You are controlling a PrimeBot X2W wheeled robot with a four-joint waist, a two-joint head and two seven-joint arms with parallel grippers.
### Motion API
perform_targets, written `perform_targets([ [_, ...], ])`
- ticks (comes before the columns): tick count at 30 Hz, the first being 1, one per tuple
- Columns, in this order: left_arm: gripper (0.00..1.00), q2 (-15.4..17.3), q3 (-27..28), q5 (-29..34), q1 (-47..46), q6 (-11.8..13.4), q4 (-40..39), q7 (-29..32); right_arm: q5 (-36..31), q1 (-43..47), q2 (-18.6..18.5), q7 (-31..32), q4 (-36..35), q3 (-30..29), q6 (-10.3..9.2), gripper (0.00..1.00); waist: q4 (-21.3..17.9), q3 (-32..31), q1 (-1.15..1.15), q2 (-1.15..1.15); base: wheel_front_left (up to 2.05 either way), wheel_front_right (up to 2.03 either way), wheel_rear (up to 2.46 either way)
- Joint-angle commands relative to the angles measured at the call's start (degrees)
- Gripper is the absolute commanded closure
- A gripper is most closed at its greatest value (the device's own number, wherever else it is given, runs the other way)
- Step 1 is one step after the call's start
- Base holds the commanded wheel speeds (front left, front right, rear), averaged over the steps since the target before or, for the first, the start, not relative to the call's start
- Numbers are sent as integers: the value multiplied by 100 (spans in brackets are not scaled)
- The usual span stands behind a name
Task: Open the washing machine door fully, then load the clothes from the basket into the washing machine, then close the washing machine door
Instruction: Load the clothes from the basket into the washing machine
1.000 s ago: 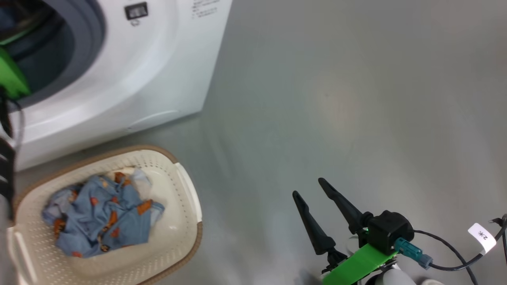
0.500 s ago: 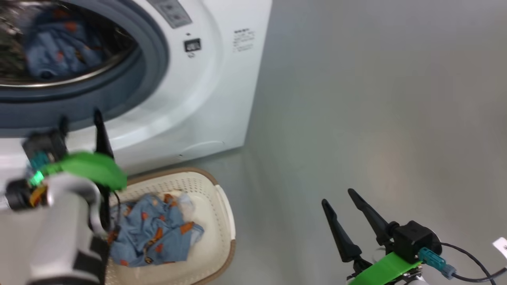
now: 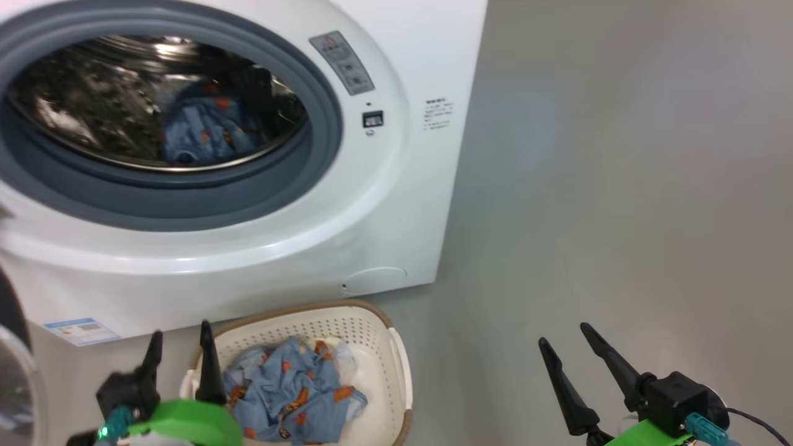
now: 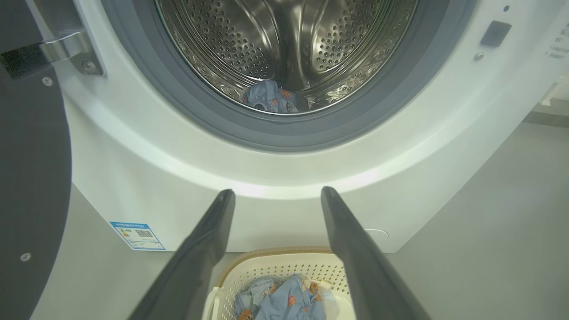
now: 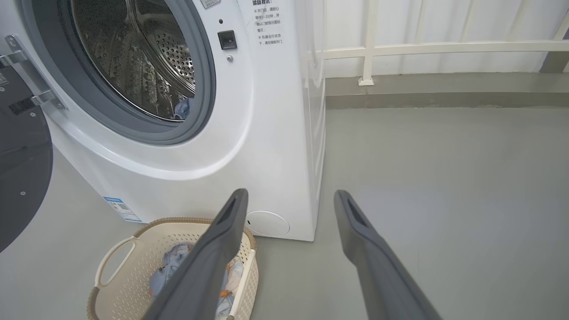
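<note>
Where the door hangs swung wide at far left, its flat dark inner face dotted with screws, my left gripper hovers with its tapered black fingers spread wide, holding nothing. Behind stands the boxy white washer, a grey rubber gasket ringing its perforated steel drum, where one blue garment lies. Crumpled blue clothes sit in the cream perforated basket with its brown woven rim. Far right, over smooth grey floor, my right gripper is spread wide too, empty.
</note>
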Motion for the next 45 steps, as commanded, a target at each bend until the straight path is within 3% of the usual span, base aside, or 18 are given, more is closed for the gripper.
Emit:
perform_targets([
  [1,0,50,168,12,173,50,-341,-37,-55,58,-95,-28,-164,70,9,0,269,-282,0,0,0,0,0],
  [13,0,32,-165,-318,1319,271,-1428,-37,-74,269,-159,-28,-180,-5,9,0,494,-644,0,0,0,0,0],
  [19,0,31,-72,-372,1785,349,-1786,-37,-54,397,-194,-28,-192,-59,9,0,577,-797,0,0,0,0,0],
  [37,0,31,107,-198,2106,278,-2037,-37,-67,479,-278,-28,-228,8,9,0,482,-897,0,0,0,0,0],
  [45,0,30,-197,-71,1878,249,-1833,-37,-69,304,-98,-28,-301,-11,9,0,228,-398,0,0,0,0,0],
])
